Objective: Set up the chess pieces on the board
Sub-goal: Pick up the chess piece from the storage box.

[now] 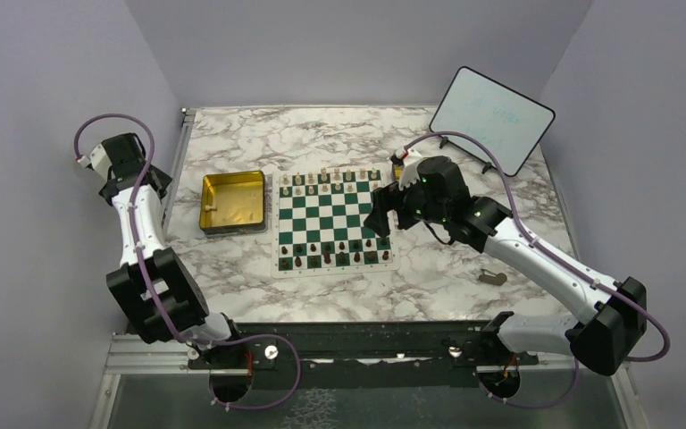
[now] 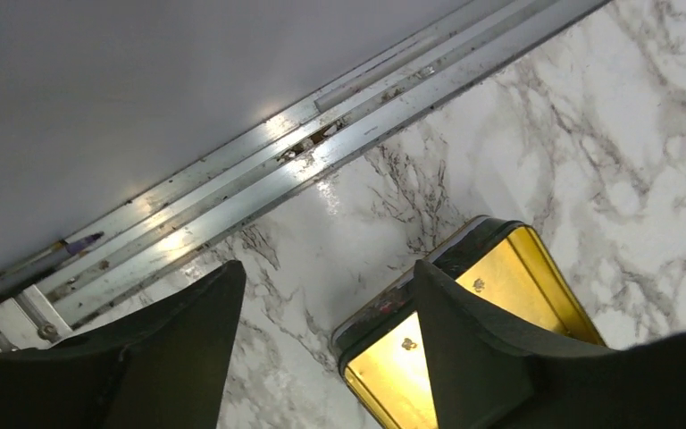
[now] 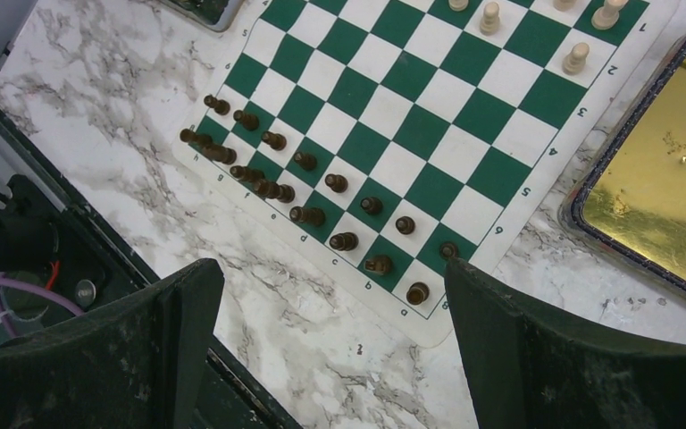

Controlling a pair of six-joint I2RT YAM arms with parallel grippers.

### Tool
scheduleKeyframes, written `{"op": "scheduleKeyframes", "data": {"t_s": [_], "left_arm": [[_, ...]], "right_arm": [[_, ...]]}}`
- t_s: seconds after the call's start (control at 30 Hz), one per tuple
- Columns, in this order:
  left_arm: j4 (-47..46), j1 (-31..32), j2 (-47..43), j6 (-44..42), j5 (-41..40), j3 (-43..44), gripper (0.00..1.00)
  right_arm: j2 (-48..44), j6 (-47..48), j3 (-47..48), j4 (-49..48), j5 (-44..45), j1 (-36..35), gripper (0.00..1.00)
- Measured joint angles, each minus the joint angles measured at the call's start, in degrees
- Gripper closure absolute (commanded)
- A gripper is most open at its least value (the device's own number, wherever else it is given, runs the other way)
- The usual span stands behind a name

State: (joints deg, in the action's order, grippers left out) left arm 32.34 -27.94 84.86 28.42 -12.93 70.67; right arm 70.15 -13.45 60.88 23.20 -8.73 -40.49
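Marbled surface (image 1: 429,286) under pale lilac walls (image 1: 339,45) carries your board (image 1: 332,219) at its middle. Chess pieces (image 3: 336,183) stand on it: dark along the near rows, cream along the far. A gold tray (image 1: 232,202) lies just left. Your right gripper (image 3: 330,268) hovers by the board's right edge, wide open and empty. Your left gripper (image 2: 326,277), near the tray, is parted and empty.

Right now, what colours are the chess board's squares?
The board is green and white, clearest from the right wrist.
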Motion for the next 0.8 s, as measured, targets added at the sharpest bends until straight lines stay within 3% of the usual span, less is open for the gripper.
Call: {"op": "scheduleKeyframes", "data": {"t_s": [0.17,0.27,0.53,0.63,0.8], "left_arm": [[-0.6,2.2,-4.2,7.4,-3.7,-3.2,0.46],[-1.3,7.6,-4.7,11.8,-7.3,-5.1,0.53],[-1.2,21.1,1.2,23.5,-13.4,-5.6,0.63],[-0.2,23.6,3.2,27.5,-15.7,-5.0,0.70],[2.2,25.1,5.7,36.4,-17.6,-4.1,0.70]], "right_arm": [[0.7,0.0,0.0,0.0,0.0,0.0,0.00],[0.7,0.1,0.0,0.0,0.0,0.0,0.00],[-1.1,0.0,-1.0,-1.6,0.0,0.0,0.00],[-1.5,0.0,-1.3,-2.4,0.0,0.0,0.00],[-1.2,0.5,-1.2,-2.6,0.0,0.0,0.00]]}}
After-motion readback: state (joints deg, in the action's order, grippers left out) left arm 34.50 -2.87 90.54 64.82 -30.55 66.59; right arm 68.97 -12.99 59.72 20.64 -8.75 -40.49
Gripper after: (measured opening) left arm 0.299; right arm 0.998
